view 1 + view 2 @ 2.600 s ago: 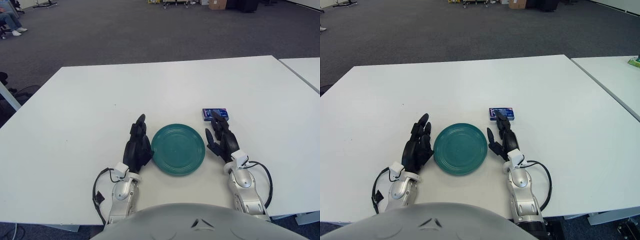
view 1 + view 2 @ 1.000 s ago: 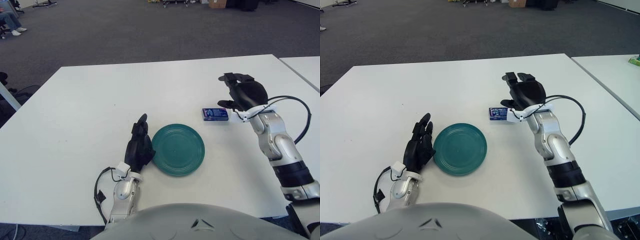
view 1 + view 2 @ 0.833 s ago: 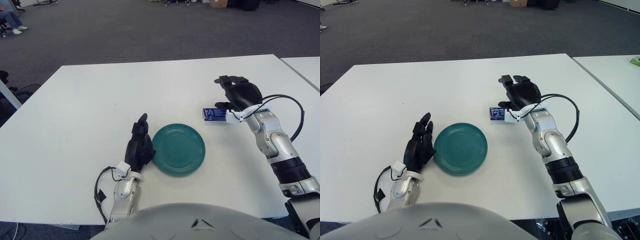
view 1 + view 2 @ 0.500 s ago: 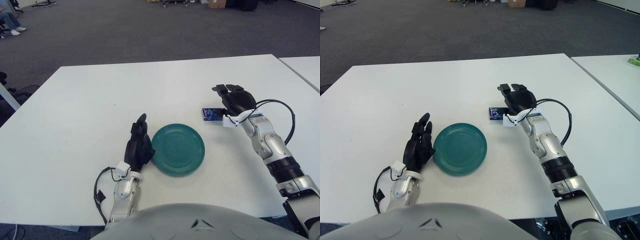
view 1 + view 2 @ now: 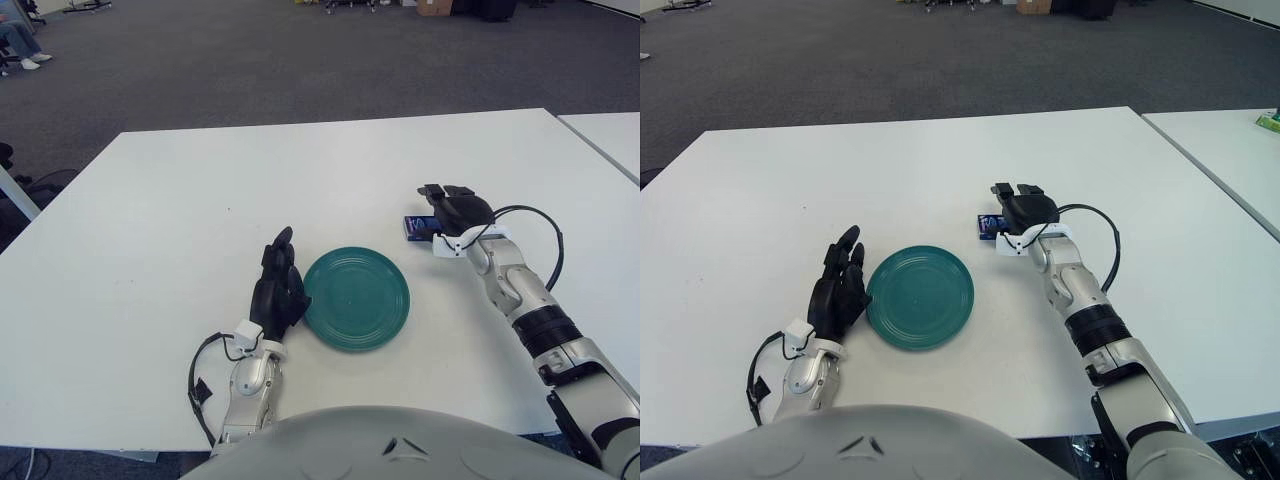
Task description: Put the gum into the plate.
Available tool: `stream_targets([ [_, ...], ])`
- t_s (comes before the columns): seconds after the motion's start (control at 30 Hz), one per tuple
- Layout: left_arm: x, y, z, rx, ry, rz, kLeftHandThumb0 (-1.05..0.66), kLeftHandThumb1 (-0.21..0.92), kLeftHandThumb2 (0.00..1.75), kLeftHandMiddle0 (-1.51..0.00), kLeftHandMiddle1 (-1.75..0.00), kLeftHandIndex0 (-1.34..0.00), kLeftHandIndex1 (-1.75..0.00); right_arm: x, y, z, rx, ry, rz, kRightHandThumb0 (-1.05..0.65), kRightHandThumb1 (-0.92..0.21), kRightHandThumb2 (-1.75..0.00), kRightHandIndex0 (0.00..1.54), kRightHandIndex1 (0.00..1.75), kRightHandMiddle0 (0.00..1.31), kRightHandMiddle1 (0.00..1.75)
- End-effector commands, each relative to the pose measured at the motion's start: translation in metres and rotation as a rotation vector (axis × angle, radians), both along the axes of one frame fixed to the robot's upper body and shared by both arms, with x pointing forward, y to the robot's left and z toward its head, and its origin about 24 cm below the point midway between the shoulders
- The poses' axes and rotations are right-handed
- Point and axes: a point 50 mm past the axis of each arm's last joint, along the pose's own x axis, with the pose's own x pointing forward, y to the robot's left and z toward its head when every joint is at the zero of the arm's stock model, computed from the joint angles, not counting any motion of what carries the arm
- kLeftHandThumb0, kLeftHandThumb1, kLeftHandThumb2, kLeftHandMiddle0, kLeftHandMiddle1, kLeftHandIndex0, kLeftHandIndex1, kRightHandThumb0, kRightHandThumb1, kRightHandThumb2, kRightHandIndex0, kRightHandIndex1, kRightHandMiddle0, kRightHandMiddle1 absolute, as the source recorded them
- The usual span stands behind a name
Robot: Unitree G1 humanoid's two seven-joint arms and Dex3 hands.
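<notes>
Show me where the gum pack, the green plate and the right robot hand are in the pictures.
gum pack [image 5: 413, 228]: left eye view, visible blue end left of the hand.
green plate [image 5: 356, 298]: left eye view, centre of its dish.
right robot hand [image 5: 453, 209]: left eye view, back of the hand.

A: Fig. bkgd, what's there?
B: White desk [image 5: 180, 200], wide; 2nd white desk [image 5: 612, 140] just beside it at right, narrow gap betw. them.
A: And on that 2nd one?
B: Small green item [image 5: 1268, 123] at far edge, type unclear.
A: Beyond?
B: Dark grey carpet [image 5: 220, 70]. Seated person [image 5: 18, 42] top left, only legs w/ white shoes visible. Cardboard box [image 5: 434, 9] top centre, among other clutter.
</notes>
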Motion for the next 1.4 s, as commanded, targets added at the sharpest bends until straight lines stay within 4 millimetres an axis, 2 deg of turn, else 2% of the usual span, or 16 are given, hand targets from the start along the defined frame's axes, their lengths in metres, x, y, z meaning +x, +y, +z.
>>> stream_targets([
  [0.0, -0.003, -0.015, -0.004, -0.045, 0.051, 0.008, -0.88, 0.92, 0.91, -0.18, 0.00, 0.00, -0.51, 0.006, 0.004, 0.004, 0.008, -0.020, 0.003, -1.02, -0.92, -0.85, 0.18, 0.01, 0.00, 0.44],
  [0.37, 0.002, -0.016, -0.003, -0.044, 0.048, -0.003, -0.88, 0.92, 0.91, -0.17, 0.00, 0.00, -0.50, 0.008, 0.002, -0.008, 0.033, 0.054, -0.045, -1.05, -0.92, -0.96, 0.17, 0.01, 0.00, 0.42],
  [0.67, 0.007, -0.020, -0.004, -0.056, 0.046, -0.015, -0.89, 0.92, 0.90, -0.17, 0.00, 0.00, -0.50, 0.006, -0.006, -0.024, 0.032, 0.109, -0.101, -0.98, -0.92, -1.01, 0.18, 0.01, 0.00, 0.39],
  [0.93, 0.013, -0.025, -0.003, -0.052, 0.037, -0.034, -0.89, 0.92, 0.90, -0.17, 0.00, 0.00, -0.51, 0.004, -0.014, -0.031, 0.009, 0.126, -0.111, -0.90, -0.92, -1.00, 0.17, 0.01, 0.00, 0.34],
  [1.37, 0.022, -0.038, 0.001, -0.101, 0.025, -0.036, -0.88, 0.92, 0.88, -0.18, -0.01, 0.00, -0.53, 0.002, -0.039, -0.036, -0.052, 0.165, -0.119, -0.79, -0.92, -0.92, 0.23, 0.02, 0.00, 0.31],
])
